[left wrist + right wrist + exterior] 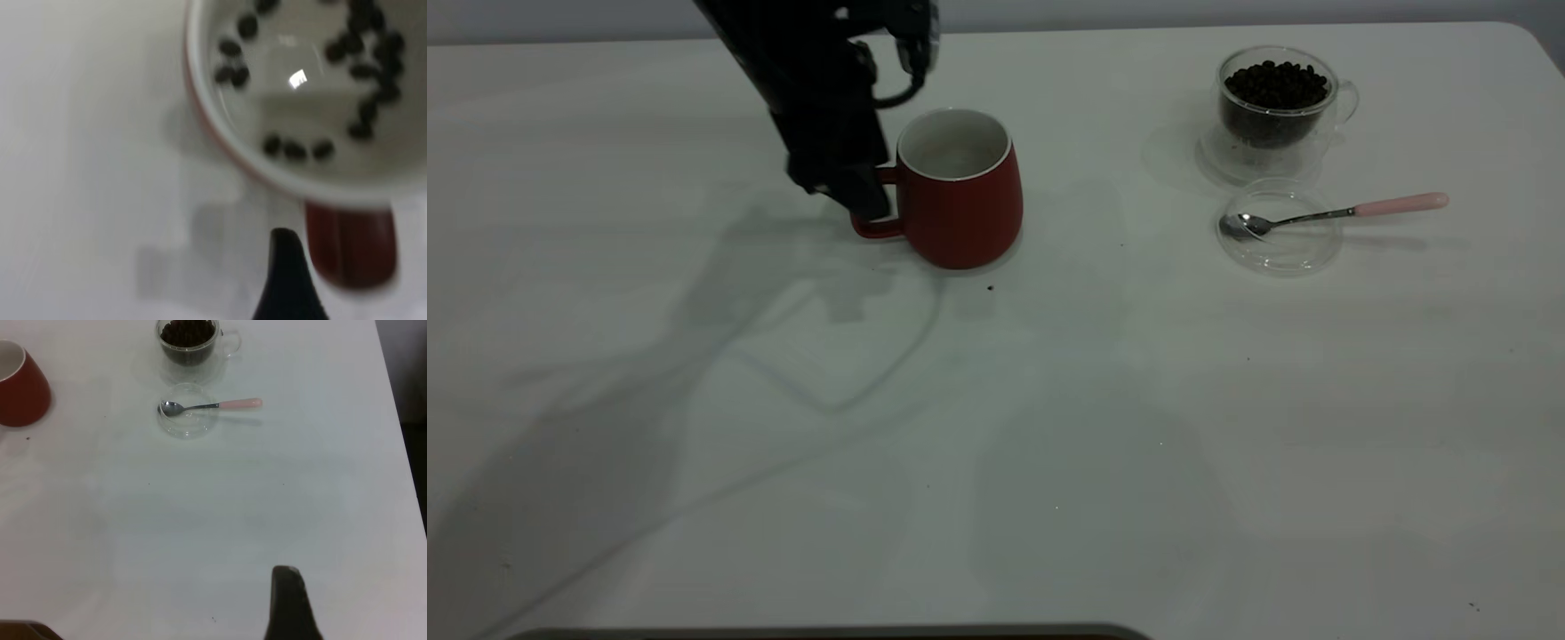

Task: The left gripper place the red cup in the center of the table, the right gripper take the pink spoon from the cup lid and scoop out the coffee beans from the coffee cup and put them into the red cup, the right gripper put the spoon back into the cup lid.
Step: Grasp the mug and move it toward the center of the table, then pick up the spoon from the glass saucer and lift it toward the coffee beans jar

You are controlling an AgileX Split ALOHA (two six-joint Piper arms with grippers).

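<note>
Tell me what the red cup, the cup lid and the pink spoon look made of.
Red cup: likely glazed ceramic, opaque dark red with a glossy white inside. Cup lid: clear glass or plastic; the table shows through it. Pink spoon: shiny metal bowl and stem, with a matte pink handle, perhaps plastic or ceramic.

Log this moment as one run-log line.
left pincer at red cup handle | few coffee beans inside | pink spoon on cup lid | right pincer idle

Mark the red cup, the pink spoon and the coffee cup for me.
red cup (969, 209), exterior view, on its outer red wall.
pink spoon (1400, 204), exterior view, on the pink handle end.
coffee cup (1272, 124), exterior view, on the glass wall below the beans' surface.
</note>
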